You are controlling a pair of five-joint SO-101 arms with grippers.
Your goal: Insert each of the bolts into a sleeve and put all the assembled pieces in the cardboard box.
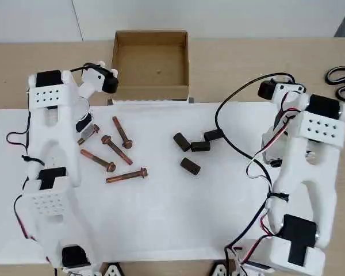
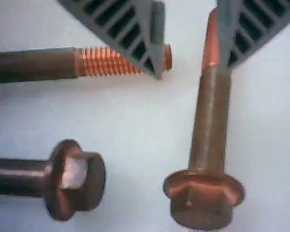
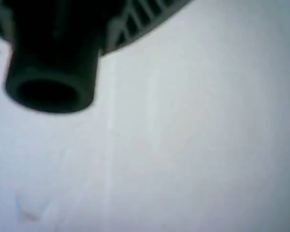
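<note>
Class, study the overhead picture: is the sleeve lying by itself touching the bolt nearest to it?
Apart. The high view shows bare paper between the lone sleeve and the head of the nearest bolt.

From my station, the cardboard box [image 1: 150,92] sits on the counter [image 1: 236,63] at the far middle, just behind the back edge of the sheet [image 1: 161,224] spread before it. On the sheet's left part I count five bolts [image 1: 116,148], scattered close together. Right of them, near the middle, lie four sleeves [image 1: 190,166], three grouped behind and one alone in front. The scissors [image 1: 342,83] lie off the sheet at the counter's far right. My left pincer [image 2: 191,65] hangs over two bolts' threaded ends; my right pincer [image 3: 58,34] holds a sleeve [image 3: 50,77] above bare sheet.
</note>
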